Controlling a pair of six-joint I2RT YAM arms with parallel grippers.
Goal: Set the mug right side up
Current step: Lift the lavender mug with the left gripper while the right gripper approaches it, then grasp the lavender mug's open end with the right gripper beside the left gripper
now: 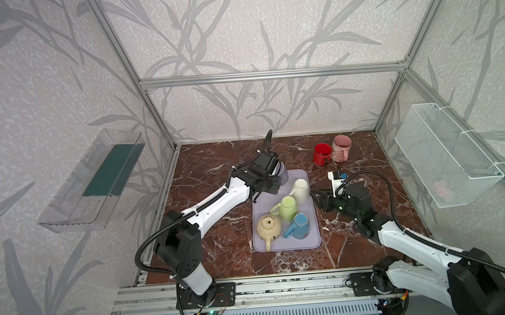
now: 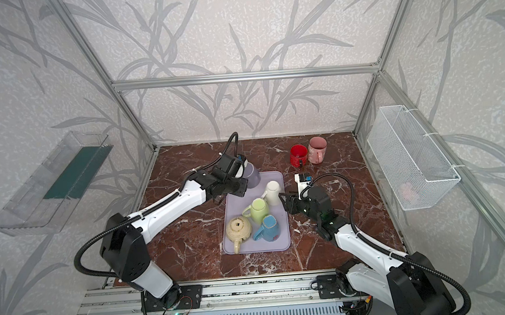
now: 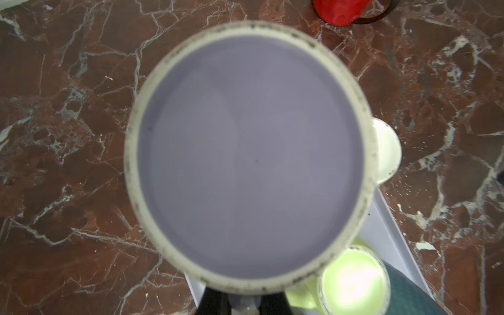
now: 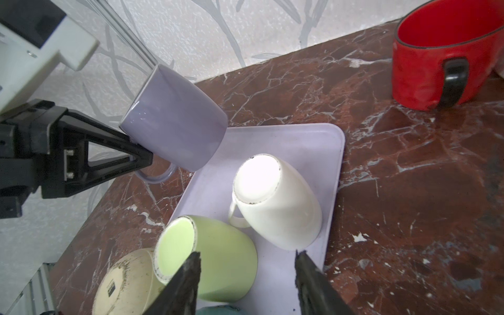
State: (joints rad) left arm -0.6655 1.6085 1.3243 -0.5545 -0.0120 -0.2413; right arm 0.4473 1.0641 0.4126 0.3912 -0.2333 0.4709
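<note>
Between the pressed-together black fingers of the left gripper [image 4: 144, 160] sits the thin handle of the lavender ceramic mug [image 4: 177, 120], which hangs tilted and clear of the dark red marble table [image 4: 409, 177]. Only the right wrist view shows this pinch. The left wrist view is filled by the mug's round base with its unglazed ring [image 3: 251, 155], turned toward the camera. In both top views the wrist covers the grip. The mug [image 1: 283, 174] shows just past the jaws, over the far corner of the pale lavender plastic tray [image 1: 288, 245].

The right gripper [image 4: 248, 253] has its jaws spread and holds nothing. Just ahead of them a white ceramic mug [image 4: 275, 201] leans bottom-up on the tray. A pale green ceramic mug [image 4: 215, 259], also bottom-up, lies near one finger. A top view adds a blue ceramic mug [image 1: 298, 226] and a cream ceramic teapot [image 1: 268, 227], both bottom-up, of which the wrist view catches only edges. Well beyond the right jaws a red ceramic mug [image 4: 436, 62] stands upright. The pink ceramic mug [image 1: 342, 147] beside it shows clearly only from above.
</note>
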